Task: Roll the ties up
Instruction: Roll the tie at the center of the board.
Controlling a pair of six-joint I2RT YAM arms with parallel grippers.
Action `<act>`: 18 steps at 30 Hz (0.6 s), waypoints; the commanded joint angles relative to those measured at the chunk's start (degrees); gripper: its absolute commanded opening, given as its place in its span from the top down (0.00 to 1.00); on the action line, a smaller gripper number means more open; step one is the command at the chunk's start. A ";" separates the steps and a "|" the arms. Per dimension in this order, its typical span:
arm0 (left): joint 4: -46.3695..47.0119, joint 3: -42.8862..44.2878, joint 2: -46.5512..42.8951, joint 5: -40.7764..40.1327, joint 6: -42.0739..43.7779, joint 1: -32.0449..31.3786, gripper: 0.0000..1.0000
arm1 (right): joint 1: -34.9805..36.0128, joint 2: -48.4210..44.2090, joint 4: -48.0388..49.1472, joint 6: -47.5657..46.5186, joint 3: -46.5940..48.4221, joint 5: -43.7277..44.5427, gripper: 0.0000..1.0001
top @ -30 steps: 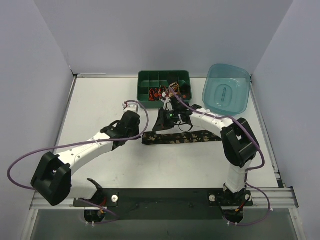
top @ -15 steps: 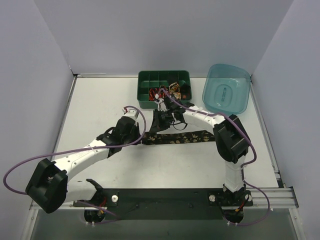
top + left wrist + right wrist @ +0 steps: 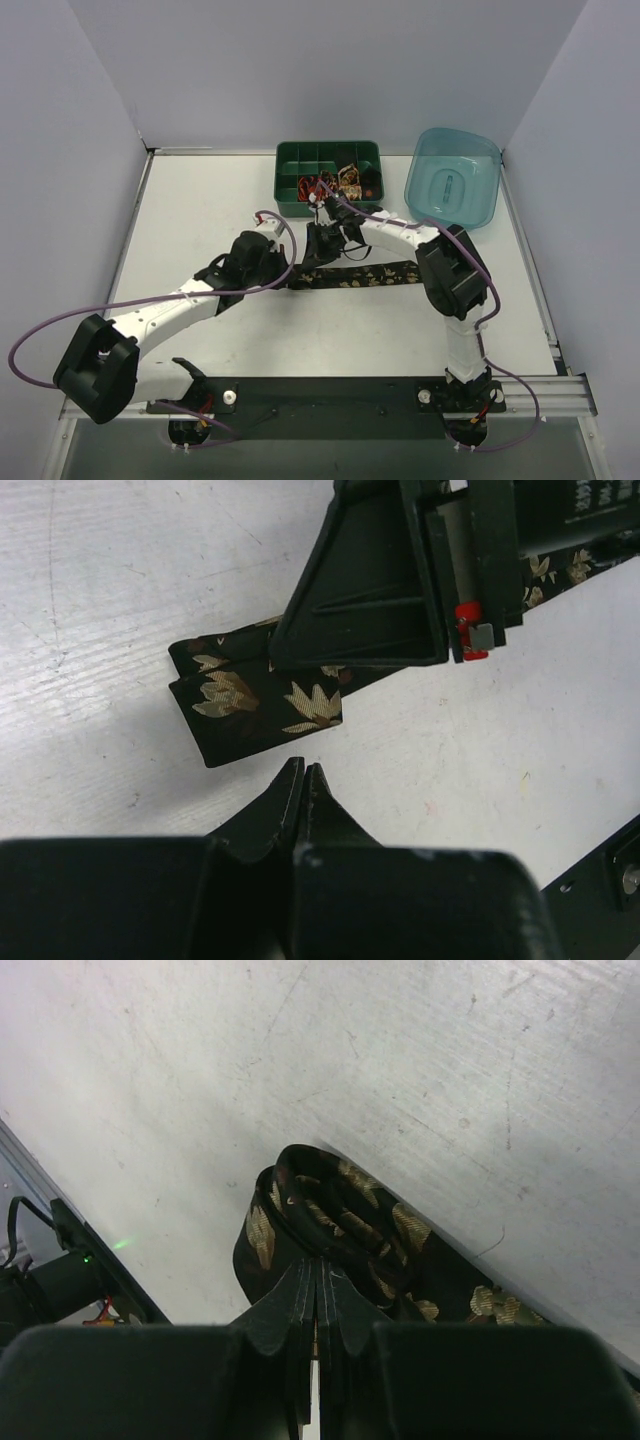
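A long black tie (image 3: 365,275) with gold motifs lies across the middle of the table, its left end folded over into the start of a roll (image 3: 250,702). My right gripper (image 3: 322,246) is shut on that folded end (image 3: 325,1222), with its fingertips (image 3: 318,1275) pressed together on the fabric. My left gripper (image 3: 303,772) is shut and empty, its tips just short of the folded end, on the table beside it (image 3: 276,266). Small rolled coils (image 3: 335,184) with red and gold motifs sit in the tray.
A dark green compartment tray (image 3: 300,158) stands at the back centre. A translucent teal tub (image 3: 452,180) stands at the back right. The right gripper's body (image 3: 400,570) hangs over the tie in the left wrist view. Purple cables loop from both arms.
My right gripper has moved left with the tie's end, and the strip's right end has drawn left. My left gripper has closed in on the folded end.
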 commanded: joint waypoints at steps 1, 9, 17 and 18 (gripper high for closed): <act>3.31 -0.51 0.24 3.04 1.66 0.31 1.00 | -0.39 2.23 -1.66 -1.01 1.23 1.56 1.00; 5.77 -1.12 -0.02 4.18 2.10 0.22 1.00 | -0.56 3.72 -2.45 -1.54 0.79 2.62 1.00; 7.96 -2.44 0.68 6.90 2.54 0.22 1.00 | -1.00 2.77 -2.80 -2.24 1.32 1.31 1.00; 8.14 -2.79 0.85 7.08 2.71 0.22 1.00 | -1.18 2.15 -2.63 -2.07 1.40 0.78 1.00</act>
